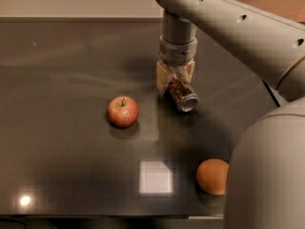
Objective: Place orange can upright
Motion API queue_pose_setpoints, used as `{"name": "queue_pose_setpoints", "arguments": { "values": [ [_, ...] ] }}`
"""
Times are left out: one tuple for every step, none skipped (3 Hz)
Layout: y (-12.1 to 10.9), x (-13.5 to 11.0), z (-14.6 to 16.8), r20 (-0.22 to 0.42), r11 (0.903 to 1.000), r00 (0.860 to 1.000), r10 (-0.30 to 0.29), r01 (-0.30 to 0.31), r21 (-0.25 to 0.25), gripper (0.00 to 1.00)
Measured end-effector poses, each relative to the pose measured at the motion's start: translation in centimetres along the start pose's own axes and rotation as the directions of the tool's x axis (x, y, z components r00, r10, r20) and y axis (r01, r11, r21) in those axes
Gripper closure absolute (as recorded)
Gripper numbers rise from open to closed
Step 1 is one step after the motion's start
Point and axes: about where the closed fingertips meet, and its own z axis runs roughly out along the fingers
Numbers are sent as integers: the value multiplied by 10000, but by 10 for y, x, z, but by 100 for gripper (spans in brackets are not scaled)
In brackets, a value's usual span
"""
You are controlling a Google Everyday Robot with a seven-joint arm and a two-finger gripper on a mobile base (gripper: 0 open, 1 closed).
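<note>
The orange can (182, 95) lies on its side on the dark table (71, 70), right of centre, its silver end pointing toward the front right. My gripper (175, 78) comes straight down over the can's far end. Its two pale fingers (162, 78) stand on either side of the can. The can's far end is hidden between the fingers. The can still rests on the table.
A red apple (123, 111) sits left of the can. A round orange fruit (212, 176) sits near the front edge, next to my arm's large grey body (267, 175). A bright light reflection (155, 177) shows on the table's front.
</note>
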Motion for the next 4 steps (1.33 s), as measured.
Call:
{"name": "queue_pose_setpoints", "arguments": {
  "values": [
    [1, 2, -4, 128, 9997, 9997, 199, -197, -175, 64],
    [7, -1, -24, 670, 9992, 9975, -231, 252, -296, 85],
    [15, -12, -57, 1788, 9870, 9725, -1490, 1573, -328, 100],
    [19, -20, -80, 3045, 9495, 9080, -2879, 3120, -326, 100]
  ]
}}
